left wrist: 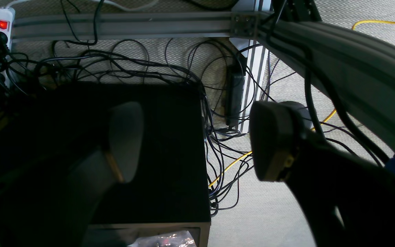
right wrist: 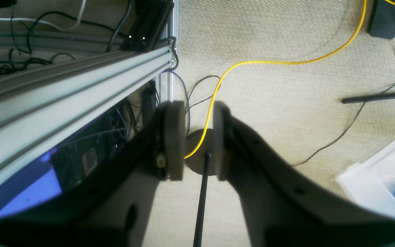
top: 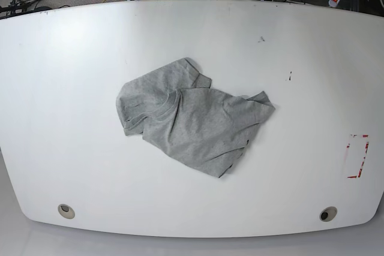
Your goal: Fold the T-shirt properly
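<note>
The T-shirt (top: 192,118) lies crumpled on the white table (top: 60,88), near its middle, light grey, with one sleeve folded up at the top. No gripper touches it. Both arms sit behind the table's far edge, with only some dark and white parts of them showing in the base view. In the left wrist view my left gripper (left wrist: 197,137) hangs over the floor, its fingers (left wrist: 125,137) wide apart and empty. In the right wrist view my right gripper (right wrist: 197,137) also faces the floor, its pads (right wrist: 175,137) a narrow gap apart with nothing between them.
A red-marked label (top: 358,155) sits near the table's right edge, and two round holes (top: 66,210) are along the front. Below the arms are a black box (left wrist: 149,137), tangled cables, a power strip (left wrist: 0,51), aluminium rails (right wrist: 81,75), a yellow cable (right wrist: 286,61) and a plastic bin (right wrist: 382,178).
</note>
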Robot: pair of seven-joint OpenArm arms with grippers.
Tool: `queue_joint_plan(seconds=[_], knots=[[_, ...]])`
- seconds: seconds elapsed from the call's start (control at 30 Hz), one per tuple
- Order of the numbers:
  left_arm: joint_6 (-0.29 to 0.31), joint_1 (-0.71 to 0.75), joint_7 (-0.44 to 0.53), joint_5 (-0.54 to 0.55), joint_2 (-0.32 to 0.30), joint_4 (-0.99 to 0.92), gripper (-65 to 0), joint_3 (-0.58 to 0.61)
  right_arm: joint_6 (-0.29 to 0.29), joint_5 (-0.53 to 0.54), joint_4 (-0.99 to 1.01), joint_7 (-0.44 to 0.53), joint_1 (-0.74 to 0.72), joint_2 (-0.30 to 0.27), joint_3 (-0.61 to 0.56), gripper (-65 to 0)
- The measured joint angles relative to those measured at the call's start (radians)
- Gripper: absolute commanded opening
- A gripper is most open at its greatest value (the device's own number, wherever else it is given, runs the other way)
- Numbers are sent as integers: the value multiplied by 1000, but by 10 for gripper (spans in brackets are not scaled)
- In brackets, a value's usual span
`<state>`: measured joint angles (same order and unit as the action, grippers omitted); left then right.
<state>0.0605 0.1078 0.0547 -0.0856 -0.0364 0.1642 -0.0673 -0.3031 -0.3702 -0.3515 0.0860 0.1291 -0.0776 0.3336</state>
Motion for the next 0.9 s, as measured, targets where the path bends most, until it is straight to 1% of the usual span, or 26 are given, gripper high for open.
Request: queue_joint_plan(seconds=[0.03,0.1,0.2,0.37,0.53,0.6,0.73,0.9], knots=[[-1,-3,14,0,0,4,-199,0,8,0,2,15,-1,0,-2,-514],[-1,-3,14,0,0,4,-199,0,8,0,2,15,-1,0,-2,-514],[-1,4,14,0,3,0,-199,0,8,0,1,-3,-1,11,1,-514],[-1,12,3,0,5,-4,-199,1,4,0,1,-3,-1,34,1,-514],[-1,9,5,0,0,2,-199,1,1,0,1,-3,-1,33,0,-517],[-1,18,20,0,0,13,-199,0,1,0,1,-3,0,32,0,-520],[-2,61,93,0,3,52,-199,0,0,1,-2,0,2,34,0,-520],[-2,100,90,0,4,88,-203,-2,0,1,-3,4,6,29,1,-520]])
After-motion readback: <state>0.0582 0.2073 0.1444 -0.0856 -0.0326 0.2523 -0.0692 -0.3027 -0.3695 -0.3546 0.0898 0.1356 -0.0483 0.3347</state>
